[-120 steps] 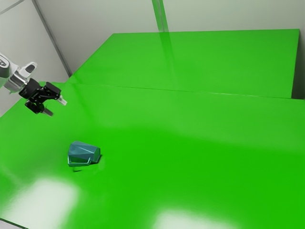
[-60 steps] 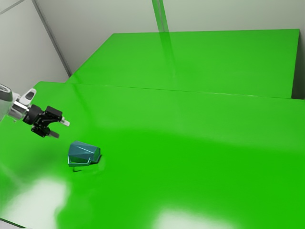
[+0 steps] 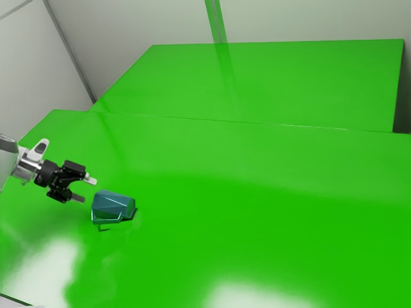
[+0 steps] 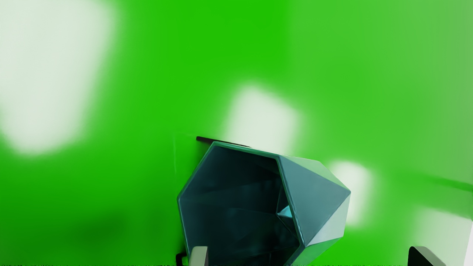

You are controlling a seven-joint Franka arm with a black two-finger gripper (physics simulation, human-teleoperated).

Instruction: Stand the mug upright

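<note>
In the exterior view, looking down at a slant from the side of the arm (image 3: 8, 160), above the tabletop (image 3: 257, 212) and well apart from the hand (image 3: 85, 190). Facing across the tabletop, past the hand, toward the pale wall (image 3: 308, 19) behind, with a wide stretch of tabletop out ahead of the hand. In the wrist view, riding on the hand itself, looking out past the fingertips (image 4: 199, 255) and down at the tabletop, far nearer, into the open mouth of the mug (image 3: 112, 206). Sharing, between both views, the mug, the fingertips and the tabletop around the mug.
</note>
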